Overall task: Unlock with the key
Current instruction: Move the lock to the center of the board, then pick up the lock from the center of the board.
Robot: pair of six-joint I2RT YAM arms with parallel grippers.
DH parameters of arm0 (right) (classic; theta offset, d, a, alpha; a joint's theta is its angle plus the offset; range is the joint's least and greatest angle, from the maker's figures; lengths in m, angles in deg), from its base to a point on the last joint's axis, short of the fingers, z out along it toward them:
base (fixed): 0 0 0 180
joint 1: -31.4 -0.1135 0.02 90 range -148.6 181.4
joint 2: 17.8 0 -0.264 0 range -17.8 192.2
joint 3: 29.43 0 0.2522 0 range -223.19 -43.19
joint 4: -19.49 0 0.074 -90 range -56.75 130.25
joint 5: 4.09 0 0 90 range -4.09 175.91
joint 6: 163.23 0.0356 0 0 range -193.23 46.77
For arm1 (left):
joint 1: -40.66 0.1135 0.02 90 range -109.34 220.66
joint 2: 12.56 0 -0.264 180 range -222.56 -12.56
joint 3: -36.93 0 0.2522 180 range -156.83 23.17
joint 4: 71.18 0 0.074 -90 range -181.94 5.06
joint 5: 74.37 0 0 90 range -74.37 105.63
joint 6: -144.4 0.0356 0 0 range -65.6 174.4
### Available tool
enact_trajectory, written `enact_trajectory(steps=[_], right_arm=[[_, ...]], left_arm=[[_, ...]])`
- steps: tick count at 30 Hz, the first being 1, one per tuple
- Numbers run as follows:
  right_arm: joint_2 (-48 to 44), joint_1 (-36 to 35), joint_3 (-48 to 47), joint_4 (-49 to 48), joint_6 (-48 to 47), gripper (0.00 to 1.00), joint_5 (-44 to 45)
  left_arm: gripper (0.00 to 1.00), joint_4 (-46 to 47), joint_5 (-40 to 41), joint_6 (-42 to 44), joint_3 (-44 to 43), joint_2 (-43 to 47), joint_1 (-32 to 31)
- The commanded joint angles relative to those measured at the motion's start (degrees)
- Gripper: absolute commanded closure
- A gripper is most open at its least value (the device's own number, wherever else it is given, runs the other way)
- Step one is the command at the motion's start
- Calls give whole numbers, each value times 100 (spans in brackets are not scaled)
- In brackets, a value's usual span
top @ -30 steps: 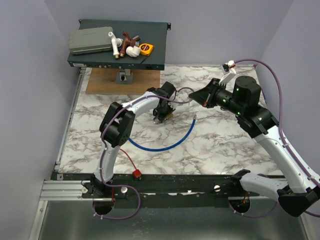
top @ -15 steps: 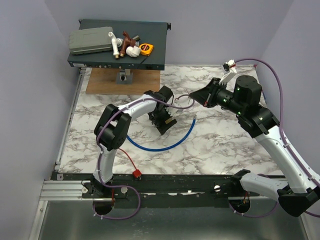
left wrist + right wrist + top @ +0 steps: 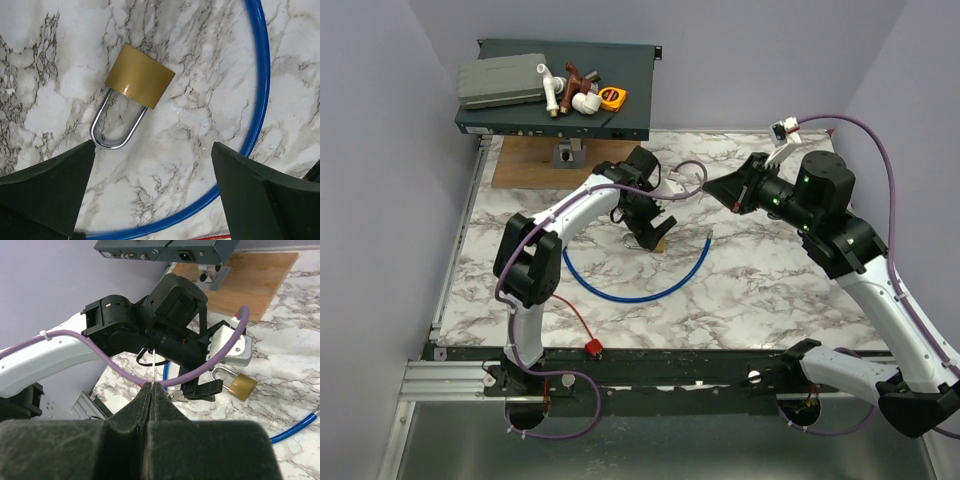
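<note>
Left wrist view: the brass padlock is seen lying flat on the marble table, its silver shackle apparently seated in the body; the left gripper is poised above it with the jaws spread wide and nothing between them; the bend of the shackle lies just beside one finger, and whether it is touched cannot be told; the blue cable lock is curved round one side of the padlock, apart from it.

From the top external view the key is found at the right gripper's tips, a separate red object resting at the near edge of the table by the left arm's base, with the red cord trailing toward the blue loop; the key is gripped by the right arm. The right gripper is poised to the right of the padlock, jaws pressed together; a thin pale sliver is seen at their tips in the right wrist view, and it is judged to be the key.

The step in hand is judged to be an early one: the lock is laid out, the key is already collected, and unlocking is not begun. The next move is judged to call for a grasp on the padlock by the left gripper, low against the table; the padlock would then need to be steadied by that gripper so that the keyway, which is not visible, can be met.
</note>
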Motion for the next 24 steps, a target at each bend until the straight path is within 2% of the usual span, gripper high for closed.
enact_trajectory(steps=[1, 5, 9, 13, 18, 20, 24], right_arm=[[-150, 34, -62, 15, -132, 99, 197], [-140, 41, -97, 35, -130, 99, 204], [-149, 41, -125, 35, -139, 99, 238], [-141, 41, -187, 84, -159, 99, 267], [-184, 49, -263, 92, -136, 99, 333], [-200, 49, -309, 145, -144, 99, 371], [-204, 54, -337, 245, -164, 99, 424]], left_arm=[[1, 348, -631, 1243, 643, 693, 20], [2, 862, -403, 2199, 1225, 1084, 16], [1, 214, -723, 2677, 620, 652, 51], [1, -74, -570, 2618, 3, 46, -66], [1, 20, 347, 2756, -186, -471, -374], [1, 53, 432, 2656, -226, -600, -434], [9, -12, 348, 2366, -453, -844, -450]])
